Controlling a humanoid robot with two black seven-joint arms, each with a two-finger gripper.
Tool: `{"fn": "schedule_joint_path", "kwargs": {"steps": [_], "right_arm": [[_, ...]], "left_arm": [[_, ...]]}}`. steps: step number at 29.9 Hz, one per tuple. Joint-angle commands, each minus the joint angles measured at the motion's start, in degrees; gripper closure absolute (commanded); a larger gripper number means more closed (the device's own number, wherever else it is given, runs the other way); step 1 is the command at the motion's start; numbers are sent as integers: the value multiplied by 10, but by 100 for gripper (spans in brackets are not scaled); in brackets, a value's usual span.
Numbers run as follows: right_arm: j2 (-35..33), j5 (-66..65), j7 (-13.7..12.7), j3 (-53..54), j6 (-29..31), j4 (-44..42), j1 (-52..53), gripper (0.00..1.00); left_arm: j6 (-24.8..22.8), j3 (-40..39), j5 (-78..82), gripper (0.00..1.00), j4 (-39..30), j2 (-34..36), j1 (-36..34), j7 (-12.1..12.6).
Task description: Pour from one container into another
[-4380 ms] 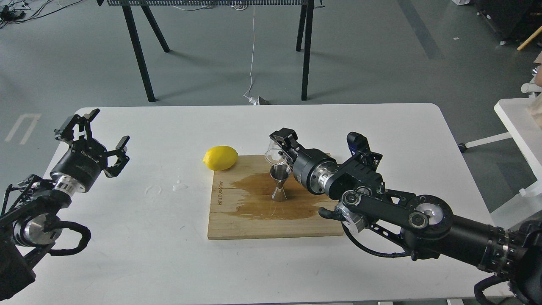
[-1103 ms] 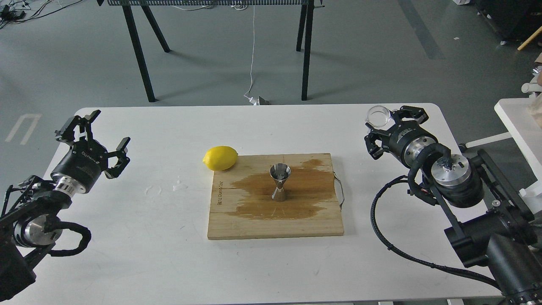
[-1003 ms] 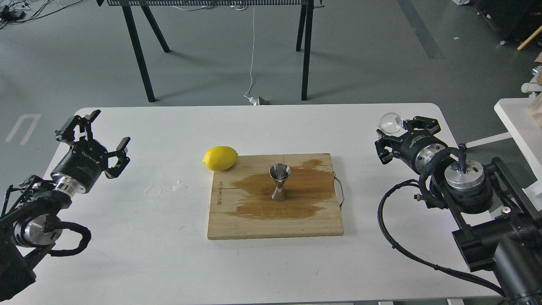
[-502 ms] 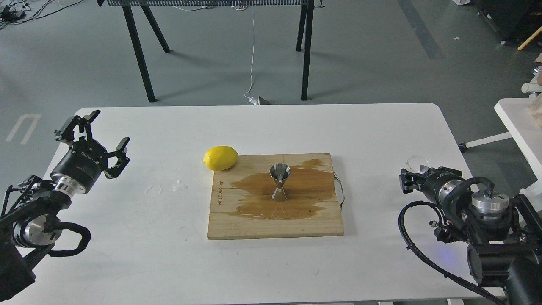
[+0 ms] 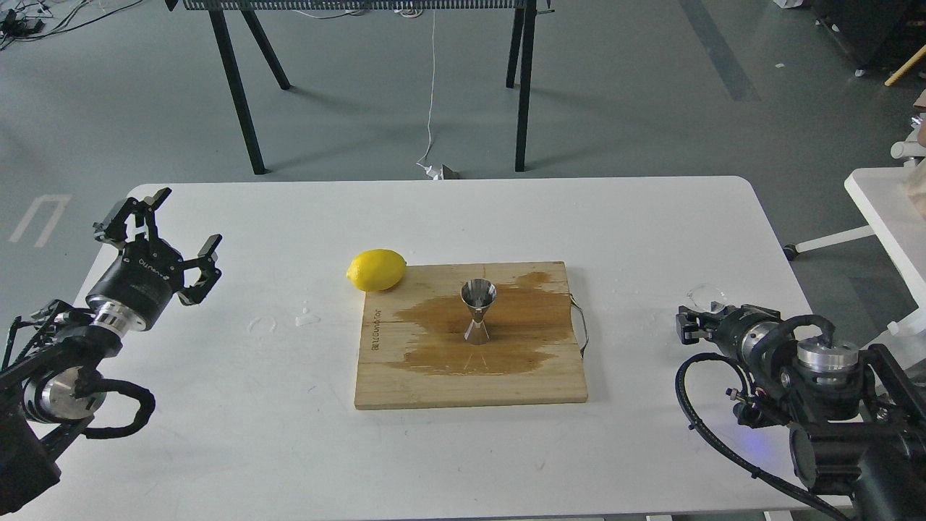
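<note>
On the white counter [image 5: 253,434] the nearest thing is a wooden cutting board [image 5: 434,387], stained dark across its middle by a wide wet patch [image 5: 506,340]. The steel jigger [image 5: 478,311] stands upright in that patch, mouth up. Off to the right, near the counter's edge and well apart from the board, the right gripper [image 5: 696,318] sits low, seen almost end-on; the clear glass cup [image 5: 709,296] is at its tip, but I cannot tell whether the fingers pinch it or lie apart. On the far left the left gripper [image 5: 160,230] hangs over the counter with its fingers spread wide, holding nothing. A lemon [image 5: 376,269] lies against the board's far left corner.
</note>
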Motion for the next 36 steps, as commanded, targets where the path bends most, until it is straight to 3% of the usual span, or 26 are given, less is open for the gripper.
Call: {"fn": "schedule_joint_path", "kwargs": {"steps": [1,20,31,36], "right_arm": [[0,0,0,-5,0,0,-1,52],[1,0,-1,-7,0,1,-1,38],[0,0,0,-10,0,1,-2,10],[1,0,0,-10,0,1,-2,5]], "left_arm": [[0,0,0,6,0,0,0,0],[0,0,0,6,0,0,0,0],[0,0,0,6,-1,0,2,0],[0,0,0,6,0,0,4,0]]}}
